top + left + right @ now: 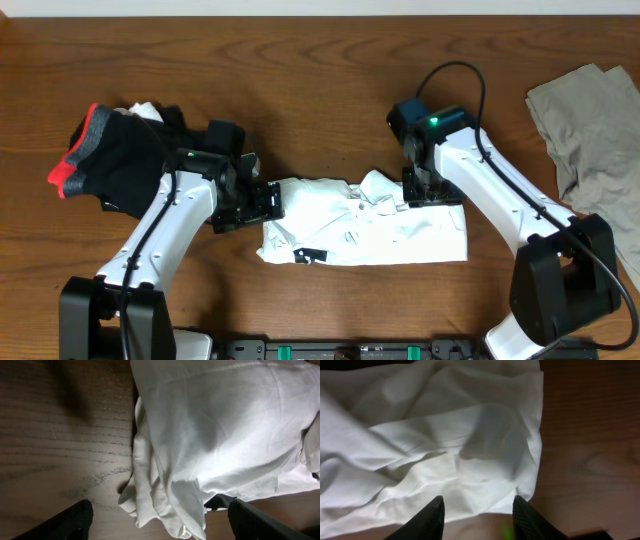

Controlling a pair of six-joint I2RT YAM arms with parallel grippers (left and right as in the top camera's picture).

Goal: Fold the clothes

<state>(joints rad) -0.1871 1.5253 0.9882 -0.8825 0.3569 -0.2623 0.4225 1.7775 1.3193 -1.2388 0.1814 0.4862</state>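
Observation:
The white T-shirt (365, 228) lies crumpled in a rough rectangle at the middle of the table, a small black patch (308, 256) near its front left edge. My left gripper (268, 200) is at the shirt's left end, open, with nothing between its spread fingers (160, 520). My right gripper (432, 195) is over the shirt's back right corner, half open and closing; its fingers (479, 512) straddle the cloth's edge (485, 475) without pinching it. The black print is visible.
A black garment with red and grey trim (110, 155) lies at the back left, behind my left arm. An olive-grey cloth (595, 130) lies at the right edge. Bare wood table (300, 90) shows behind the shirt.

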